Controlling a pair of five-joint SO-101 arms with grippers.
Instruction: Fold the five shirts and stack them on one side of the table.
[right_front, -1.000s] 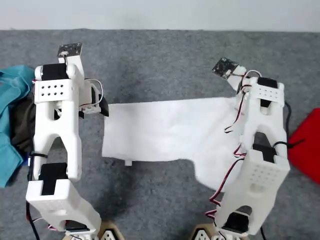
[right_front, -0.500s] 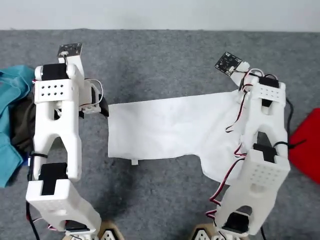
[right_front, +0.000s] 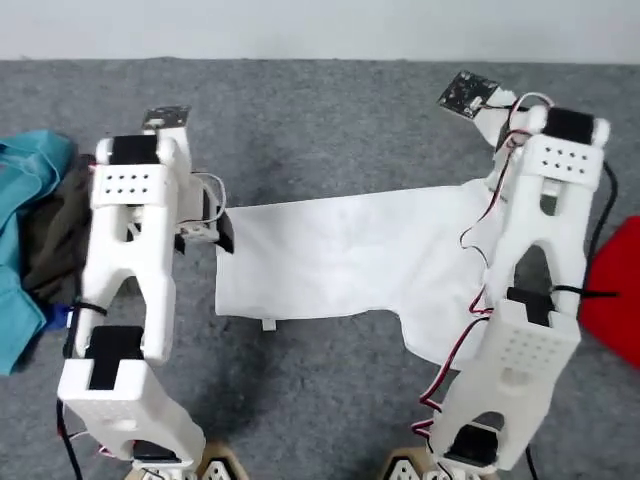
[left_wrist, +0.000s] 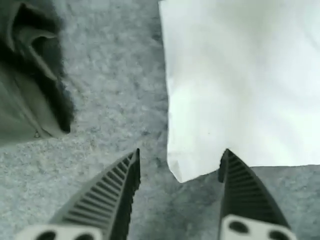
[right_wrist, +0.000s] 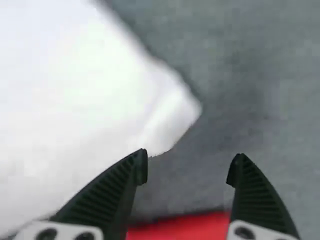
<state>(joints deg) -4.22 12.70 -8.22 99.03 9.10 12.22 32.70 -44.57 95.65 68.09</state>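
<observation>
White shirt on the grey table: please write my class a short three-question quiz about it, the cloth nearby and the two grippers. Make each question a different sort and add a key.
1. True or false: the left gripper is shut on the flat white fabric shirt.
2. Pick one: the red fabric cloth lies A) on the left arm's side of the shirt; B) on the right arm's side of it; C) on top of it.
3. Fill the gap: the right gripper hangs near a ____ of the shirt.

Key: 1 false, its jaws stand open. 2 B. 3 corner.
</observation>
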